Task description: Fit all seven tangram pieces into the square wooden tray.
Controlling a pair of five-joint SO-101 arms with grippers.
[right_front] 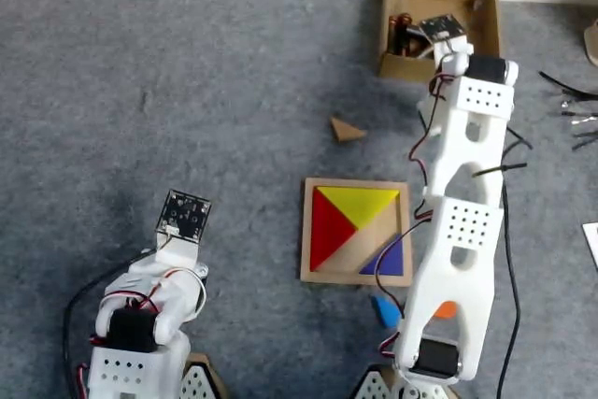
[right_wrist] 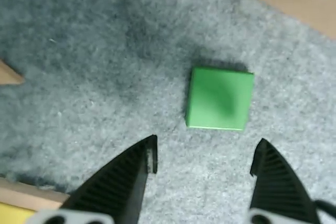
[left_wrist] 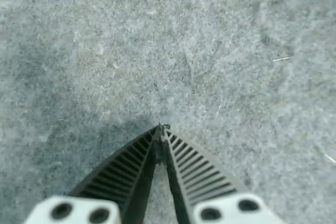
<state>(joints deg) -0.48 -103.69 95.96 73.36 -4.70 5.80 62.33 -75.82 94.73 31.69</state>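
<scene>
Grey fabric covered the counter [right_front: 187, 91]. At 8 o'clock from the tray [right_front: 307, 231], the left end effector [left_wrist: 161, 128] pointed down at bare fabric with its fingers pressed together on nothing. The tray lay mid-counter and held a red triangle [right_front: 329, 226] at its 9 o'clock side, a yellow triangle [right_front: 360, 201] at 12 o'clock and a blue triangle [right_front: 392, 259] in its 5 o'clock corner. A tan triangle [right_front: 348, 129] lay loose at 12 o'clock from the tray, apart from it. A blue piece [right_front: 383, 308] lay at 5 o'clock just off the tray, and an orange piece [right_front: 447, 308] at 4 o'clock, under the right arm. That arm stretched toward a box [right_front: 396, 64] at 1 o'clock. The right end effector [right_wrist: 206, 142] was spread wide and held nothing. A green square [right_wrist: 219, 98] lay flat on the fabric just ahead of its fingertips, touching neither.
</scene>
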